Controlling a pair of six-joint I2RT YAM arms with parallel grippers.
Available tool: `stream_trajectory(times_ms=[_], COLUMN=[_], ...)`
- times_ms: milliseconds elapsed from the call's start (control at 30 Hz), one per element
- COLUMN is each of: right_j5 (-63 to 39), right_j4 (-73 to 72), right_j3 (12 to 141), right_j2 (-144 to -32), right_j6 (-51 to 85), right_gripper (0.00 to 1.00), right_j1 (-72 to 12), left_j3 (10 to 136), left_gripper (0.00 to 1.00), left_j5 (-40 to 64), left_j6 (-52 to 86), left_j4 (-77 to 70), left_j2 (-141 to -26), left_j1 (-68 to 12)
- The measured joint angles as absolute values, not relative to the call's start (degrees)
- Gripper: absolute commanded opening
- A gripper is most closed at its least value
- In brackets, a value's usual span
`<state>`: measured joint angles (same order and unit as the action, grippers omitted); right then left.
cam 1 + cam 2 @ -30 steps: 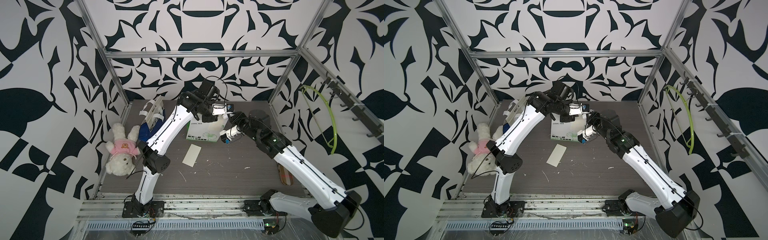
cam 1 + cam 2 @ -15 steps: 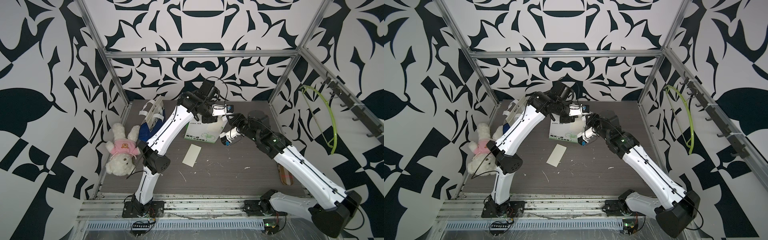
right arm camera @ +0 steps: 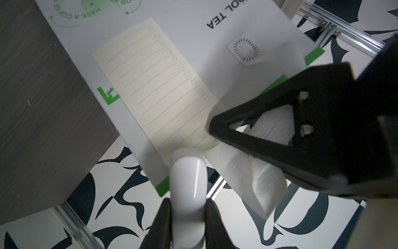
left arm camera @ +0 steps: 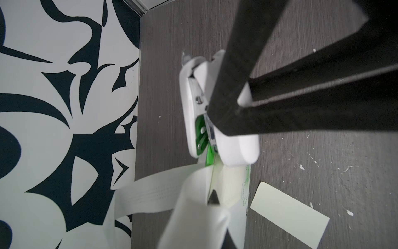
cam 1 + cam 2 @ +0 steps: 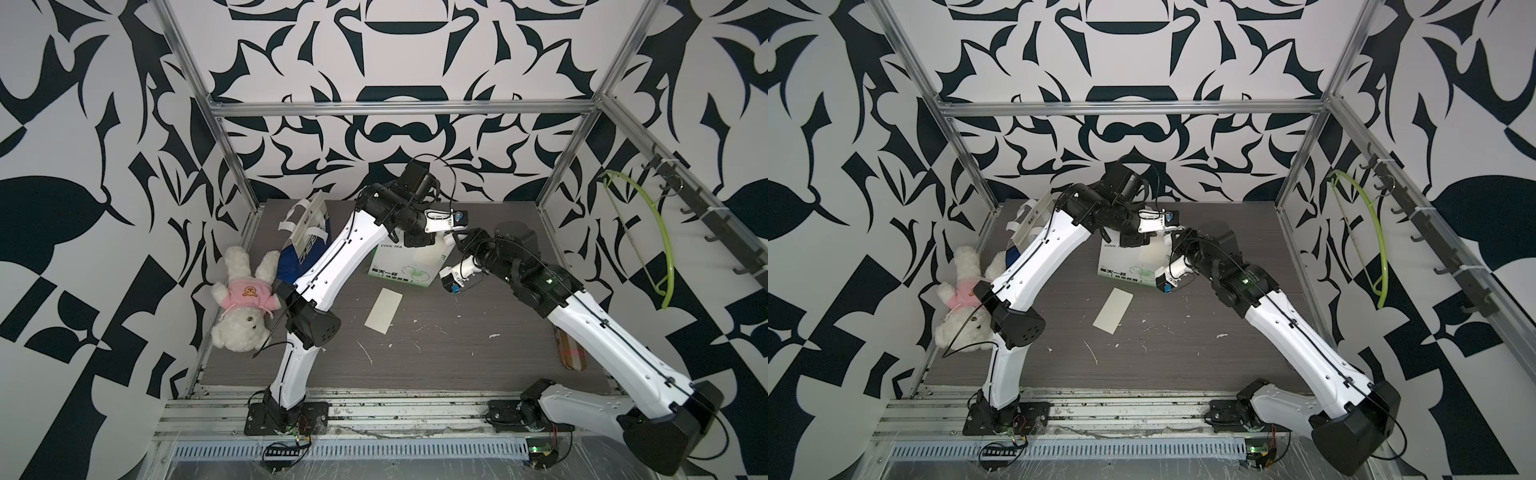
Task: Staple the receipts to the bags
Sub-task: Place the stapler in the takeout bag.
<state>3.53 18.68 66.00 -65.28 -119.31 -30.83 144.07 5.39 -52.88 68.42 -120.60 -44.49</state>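
Above the grey wood-grain bench [image 5: 457, 353] hangs the white-and-green paper carrier bag [image 5: 395, 262], with the cream lined paper receipt [image 3: 159, 86] on its face, long axis running to the rim. The small white plastic stapler [image 3: 188, 179] bites that rim, clenched by the right end effector — the left end effector pinches the bag just beside it.

Fig. My work surface, a dark grey wood-grain table [image 5: 457, 365]. At frame centre a loose cream receipt [image 5: 383, 310] lies flat; just above it hangs the white-and-green bag [image 5: 399, 272]. Upper left stands the navy bag [image 5: 305, 245]. At the table's left edge I see a white teddy bear [image 5: 245, 303], face up. At the right edge lies a brown flat object [image 5: 571, 353]. Small white scraps [image 5: 364, 352] dot the lower half.
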Motion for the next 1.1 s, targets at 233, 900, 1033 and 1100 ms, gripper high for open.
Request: stream_trajectory(times_ms=[233,900,1033,1100], right_j5=[3.7,3.6,4.0,4.0], right_j4=[19.5,20.6,19.5,18.2], right_j3=[66.0,63.4,61.7,61.1], right_j2=[-65.3,-63.6,-63.4,-63.4], right_j6=[-119.3,-119.3,-119.3,-119.3], right_gripper=[0.0,0.0,0.0,0.0], right_j1=[-30.8,-30.9,-30.9,-30.9], left_j3=[143.9,143.7,143.7,143.7], left_gripper=[0.0,0.0,0.0,0.0], left_j5=[5.4,5.2,5.2,5.3], left_j6=[-52.7,-52.4,-52.3,-52.2], left_j4=[68.4,68.7,68.8,68.9], left_j2=[-120.6,-120.6,-120.6,-120.6], left_j1=[-44.6,-44.6,-44.4,-44.3])
